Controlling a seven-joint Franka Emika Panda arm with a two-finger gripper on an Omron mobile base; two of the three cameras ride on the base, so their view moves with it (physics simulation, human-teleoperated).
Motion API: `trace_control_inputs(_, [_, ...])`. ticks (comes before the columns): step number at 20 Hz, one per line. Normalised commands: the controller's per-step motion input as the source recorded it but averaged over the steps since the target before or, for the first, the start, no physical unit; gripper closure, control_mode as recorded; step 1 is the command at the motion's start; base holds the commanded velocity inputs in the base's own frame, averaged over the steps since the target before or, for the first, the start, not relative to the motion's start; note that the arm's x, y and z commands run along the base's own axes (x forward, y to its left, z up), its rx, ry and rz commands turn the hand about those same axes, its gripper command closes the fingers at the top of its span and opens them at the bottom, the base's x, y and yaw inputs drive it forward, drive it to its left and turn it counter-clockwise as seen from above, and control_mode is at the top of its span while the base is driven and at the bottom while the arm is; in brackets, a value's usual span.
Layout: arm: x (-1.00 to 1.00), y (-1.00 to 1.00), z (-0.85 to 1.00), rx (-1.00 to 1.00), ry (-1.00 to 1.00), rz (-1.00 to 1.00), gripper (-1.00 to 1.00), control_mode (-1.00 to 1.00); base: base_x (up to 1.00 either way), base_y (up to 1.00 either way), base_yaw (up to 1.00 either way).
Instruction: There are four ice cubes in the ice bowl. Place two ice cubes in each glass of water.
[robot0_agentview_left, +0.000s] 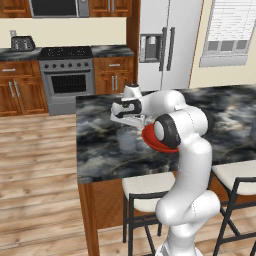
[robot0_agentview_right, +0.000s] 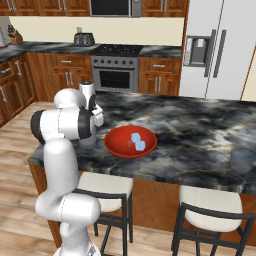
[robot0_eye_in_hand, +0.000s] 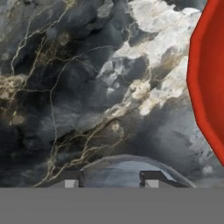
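Left base view shows a white arm reaching over a dark marble counter (robot0_agentview_left: 100, 150) with its gripper (robot0_agentview_left: 127, 122) hanging just above a glass (robot0_agentview_left: 127, 140) near the counter's left end. A red bowl (robot0_agentview_left: 150, 142) sits just right of that glass, mostly hidden behind the arm's elbow. Right base view shows the bowl (robot0_agentview_right: 130, 141) in full, near the counter's front edge, with two pale ice cubes (robot0_agentview_right: 138, 141) lying close together inside it. A second glass (robot0_agentview_right: 242, 161) stands well apart at the right end of the counter. Hand view looks down at the marble, with the glass rim (robot0_eye_in_hand: 127, 168) between the two dark fingertips (robot0_eye_in_hand: 71, 180) and the bowl's red edge (robot0_eye_in_hand: 210, 83) at the right. The fingers stand partly apart; I cannot tell whether they hold a cube.
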Motion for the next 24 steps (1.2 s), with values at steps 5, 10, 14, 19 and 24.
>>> trace_control_inputs(5, [0.05,0.16,-0.18,0.02,0.00,0.02,1.00,-1.00,0.00,0.00,0.00])
trace_control_inputs(10, [-0.21,0.03,-0.11,0.01,0.00,0.03,1.00,-1.00,0.00,0.00,0.00])
trace_control_inputs(14, [-0.44,-0.01,-0.07,0.00,0.00,0.02,1.00,-1.00,0.00,0.00,0.00])
trace_control_inputs(19, [-0.35,-0.16,-0.03,0.00,-0.01,0.00,1.00,-1.00,0.00,0.00,0.00])
trace_control_inputs(24, [-0.22,-0.25,0.01,0.00,-0.06,0.00,1.00,-1.00,0.00,0.00,0.00])
